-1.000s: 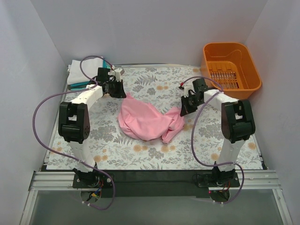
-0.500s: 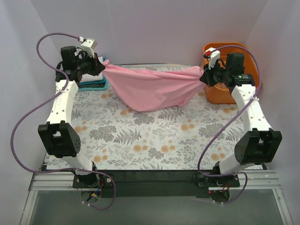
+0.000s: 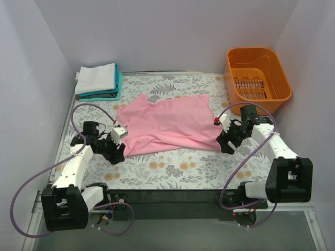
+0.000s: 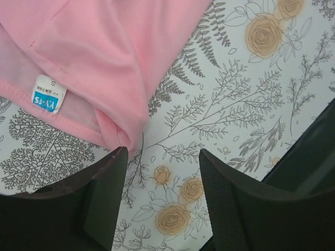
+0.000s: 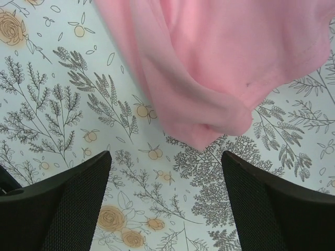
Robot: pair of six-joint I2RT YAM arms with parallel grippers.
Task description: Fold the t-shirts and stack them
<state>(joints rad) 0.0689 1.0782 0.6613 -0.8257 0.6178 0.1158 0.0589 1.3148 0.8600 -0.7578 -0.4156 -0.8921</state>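
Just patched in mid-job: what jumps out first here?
A pink shirt lies spread out across the middle of the table, with the left fingers and right fingers open at its near corners. Far left, a white shirt sits folded on a teal shirt; an orange basket stands far right.

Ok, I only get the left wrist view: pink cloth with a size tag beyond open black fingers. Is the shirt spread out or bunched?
Observer: The light pink cloth t-shirt lies spread out, slightly wrinkled, on the floral table cover.
Operator: And the right gripper?
Observer: The right gripper is open by the shirt's near right corner, holding nothing.
Operator: Any folded stack?
Observer: A folded white cloth t-shirt lies on a folded teal t-shirt, far left corner.
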